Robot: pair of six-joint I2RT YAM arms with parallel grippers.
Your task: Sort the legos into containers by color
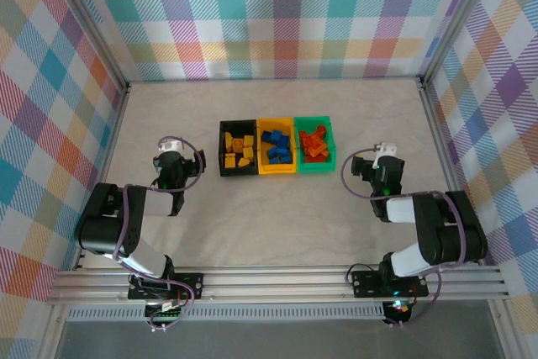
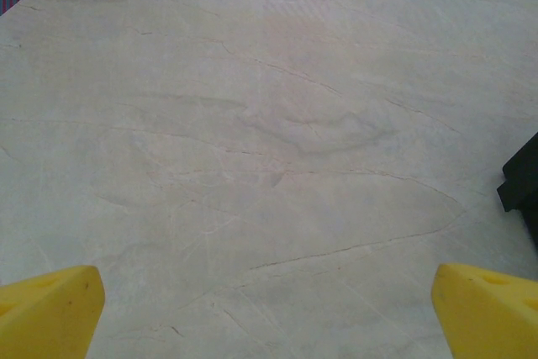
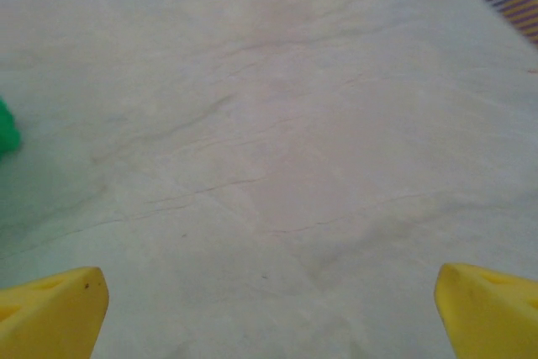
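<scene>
Seen from above, a pale, marble-patterned bench (image 1: 277, 98) is enclosed by pastel plaid walls (image 1: 277, 14). Two black robot arms are bolted at the 6 o'clock edge, the left arm (image 1: 126, 224) at 7 o'clock and the right arm (image 1: 437, 233) at 5 o'clock.

At the centre of the bench, three small rectangular open-top plastic bins are joined in a row: a black bin (image 1: 223, 149), a yellow bin (image 1: 276, 170) and a green bin (image 1: 314, 167).

The left tool (image 2: 269, 308) hangs at 9 o'clock from the row, near the black bin. Its yellow fingers are spread wide and it grasps nothing. The right tool (image 3: 269, 308) hangs at 3 o'clock, near the green bin, likewise released and empty.

All the small studded plastic bricks lie inside the bins: yellow bricks (image 1: 242, 150) in the black bin, blue bricks (image 1: 276, 145) in the yellow bin and orange-red bricks (image 1: 314, 144) in the green bin.
</scene>
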